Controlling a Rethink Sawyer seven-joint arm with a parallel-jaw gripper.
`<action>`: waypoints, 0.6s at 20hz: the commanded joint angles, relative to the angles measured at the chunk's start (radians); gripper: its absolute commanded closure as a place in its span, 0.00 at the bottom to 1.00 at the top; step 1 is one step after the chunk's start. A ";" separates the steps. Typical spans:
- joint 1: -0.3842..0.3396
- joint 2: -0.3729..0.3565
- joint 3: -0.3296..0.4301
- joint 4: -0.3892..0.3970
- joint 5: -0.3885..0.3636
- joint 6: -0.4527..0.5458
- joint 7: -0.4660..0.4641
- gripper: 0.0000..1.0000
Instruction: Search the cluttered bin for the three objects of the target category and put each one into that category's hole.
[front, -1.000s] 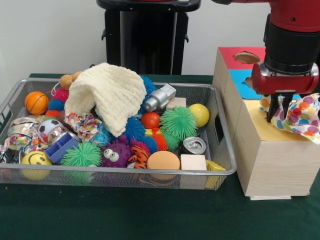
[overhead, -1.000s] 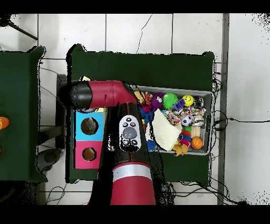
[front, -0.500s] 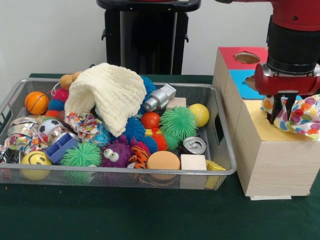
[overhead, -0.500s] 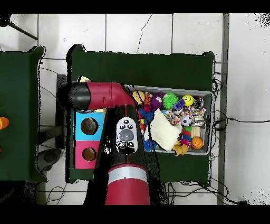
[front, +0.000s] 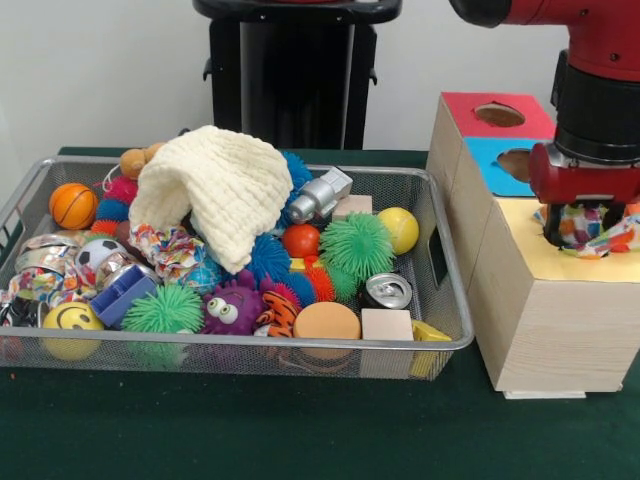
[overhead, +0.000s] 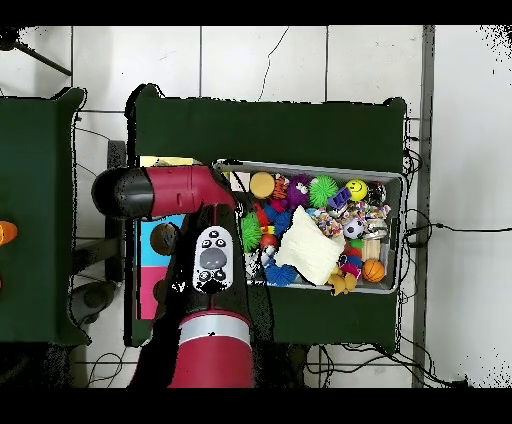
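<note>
My gripper hangs low over the yellow top of the wooden sorting box at the right. It is open over a polka-dot cloth, which lies bunched under it on the yellow panel. The fingertips are buried in the fabric, and any hole there is hidden. A cream knitted cloth is draped over the toys in the wire bin. From overhead, the red arm covers the gripper and the cloth; the cream cloth shows in the bin.
Behind the yellow panel sit a blue panel with a hole and a red panel with a hole. The bin holds spiky balls, a small basketball, a can, wooden blocks and a crumpled patterned cloth.
The gripper has moved right and down with the polka-dot cloth. The cloth hung from the fingers above the yellow top before; now it is bunched on it.
</note>
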 joint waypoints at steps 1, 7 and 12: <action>0.016 0.150 -0.015 0.115 0.032 -0.085 0.292 0.00; -0.005 0.182 -0.009 0.115 0.061 -0.090 0.251 0.00; -0.015 0.204 -0.021 0.098 0.056 -0.099 0.219 0.00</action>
